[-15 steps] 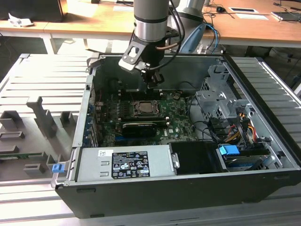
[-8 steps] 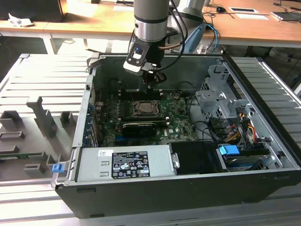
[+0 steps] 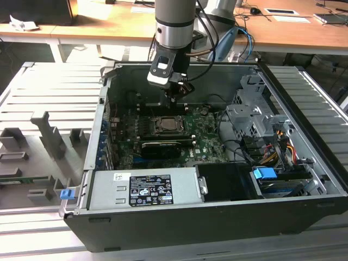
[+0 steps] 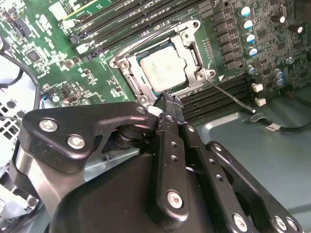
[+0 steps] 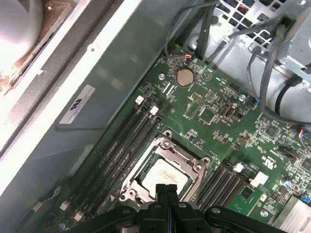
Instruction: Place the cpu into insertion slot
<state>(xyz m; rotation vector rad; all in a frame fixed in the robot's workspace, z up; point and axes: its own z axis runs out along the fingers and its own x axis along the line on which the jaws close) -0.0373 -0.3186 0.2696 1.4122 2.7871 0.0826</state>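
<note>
Fingers pressed together and holding nothing, our gripper point(image 4: 171, 101) hangs just above the rim of the slot point(image 4: 127, 68), inside the open case point(image 3: 304, 163); we see its black tips point(image 5: 166, 190) meeting flat against each other in both wrist views, with no chip between them. The cpu point(image 4: 164, 66) lies in the slot just beyond those tips, its dull silver-grey top facing up and level with the frame around it; we judge it seated, since its edges run parallel to the frame on every side we can see, though the near edge is hidden behind the fingertips. The silvery frame stands open around the chip and the thin lever point(image 4: 232, 97) angles away to one side of the jaws, not yet swung down, which would explain why the top of the chip is fully bare. The memory slots point(image 5: 127, 138) run in dark parallel rows off to one side of the jaws in the first wrist view, on the green board point(image 5: 218, 107); in the exterior view the gripper point(image 3: 175, 93) sits directly over the slot point(image 3: 166, 125), above the long black card point(image 3: 161, 147), so we judge the release made and the placing done.
</note>
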